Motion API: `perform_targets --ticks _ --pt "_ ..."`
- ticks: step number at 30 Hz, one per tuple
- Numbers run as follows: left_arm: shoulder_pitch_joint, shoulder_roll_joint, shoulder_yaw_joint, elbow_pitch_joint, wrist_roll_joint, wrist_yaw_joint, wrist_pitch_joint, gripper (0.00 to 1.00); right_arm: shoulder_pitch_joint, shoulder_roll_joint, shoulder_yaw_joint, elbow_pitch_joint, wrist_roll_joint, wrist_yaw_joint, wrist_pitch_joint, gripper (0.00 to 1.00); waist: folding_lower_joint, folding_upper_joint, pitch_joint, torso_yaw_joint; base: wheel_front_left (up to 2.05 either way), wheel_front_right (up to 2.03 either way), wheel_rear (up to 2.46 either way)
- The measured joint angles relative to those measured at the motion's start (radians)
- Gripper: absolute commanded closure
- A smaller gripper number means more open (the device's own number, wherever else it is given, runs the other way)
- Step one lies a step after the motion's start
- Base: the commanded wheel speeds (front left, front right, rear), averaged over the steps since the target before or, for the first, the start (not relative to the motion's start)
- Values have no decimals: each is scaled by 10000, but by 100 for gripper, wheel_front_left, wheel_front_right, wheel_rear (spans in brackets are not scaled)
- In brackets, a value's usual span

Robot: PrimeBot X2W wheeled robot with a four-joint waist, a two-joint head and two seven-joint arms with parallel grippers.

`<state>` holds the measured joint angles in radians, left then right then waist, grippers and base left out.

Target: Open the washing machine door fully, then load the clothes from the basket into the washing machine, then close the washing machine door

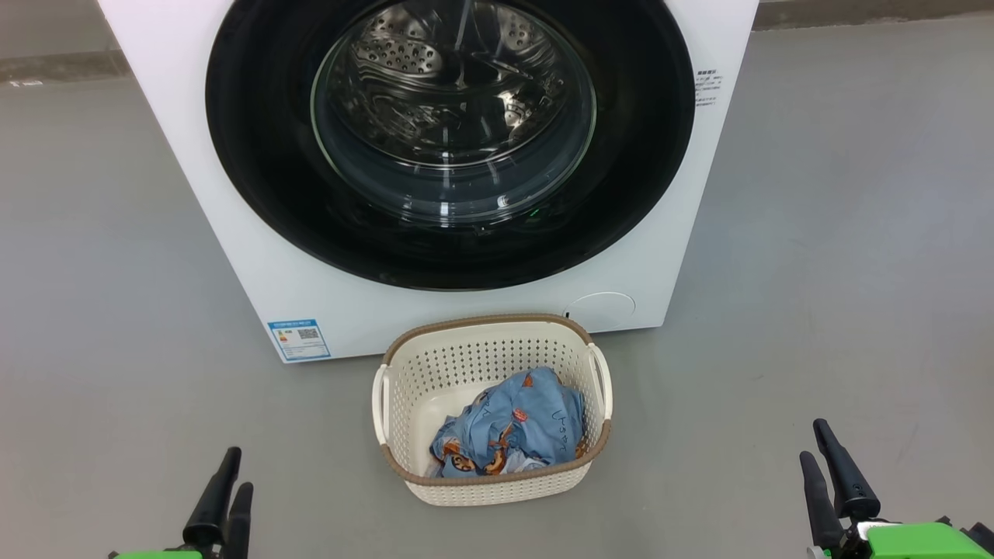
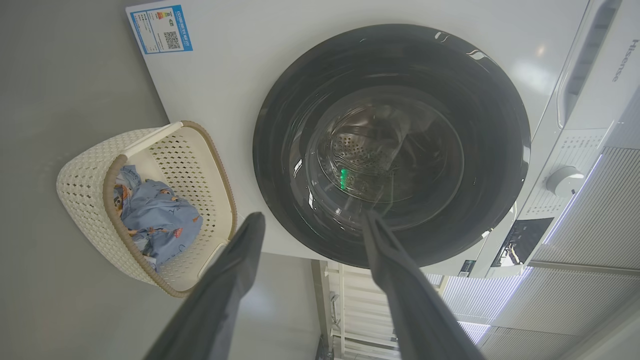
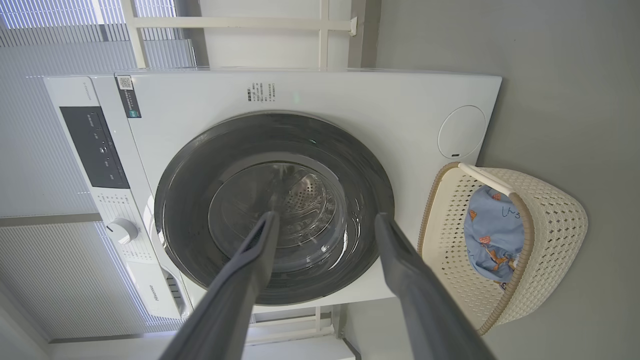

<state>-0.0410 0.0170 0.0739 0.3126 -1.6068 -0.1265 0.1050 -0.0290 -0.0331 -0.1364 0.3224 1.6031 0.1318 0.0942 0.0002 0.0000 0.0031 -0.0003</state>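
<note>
The white washing machine stands in front of me, its washing machine door lying flat against the front; the steel drum shows through the glass. On the floor just before it sits the cream basket with the light blue clothes bunched inside. My left gripper is at the lower left, open and empty, well left of the basket. My right gripper is at the lower right, also open and empty. In the left wrist view the left gripper faces the door; in the right wrist view the right gripper faces the door.
A blue label and a round white flap mark the machine's lower front. Grey floor lies open on both sides of the machine and basket. The control panel and a white knob sit at the machine's top.
</note>
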Motion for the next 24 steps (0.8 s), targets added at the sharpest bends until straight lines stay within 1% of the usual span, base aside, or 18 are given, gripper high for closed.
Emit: perform_targets --ticks 7,14,24 --pt "-2 81 -75 -121 209 0 -263 0 -99 -69 215 -31 -414 0 -196 0 0 0 24 -15 0 0 0" --pt "-31 311 -261 -222 541 0 -454 0 -183 -142 297 -52 -966 0 -410 0 0 0 50 -33 0 0 0" --pt "-77 472 -378 -416 1636 0 -779 0 -418 -222 435 -159 -2215 0 -677 0 -1 0 91 -51 0 0 0"
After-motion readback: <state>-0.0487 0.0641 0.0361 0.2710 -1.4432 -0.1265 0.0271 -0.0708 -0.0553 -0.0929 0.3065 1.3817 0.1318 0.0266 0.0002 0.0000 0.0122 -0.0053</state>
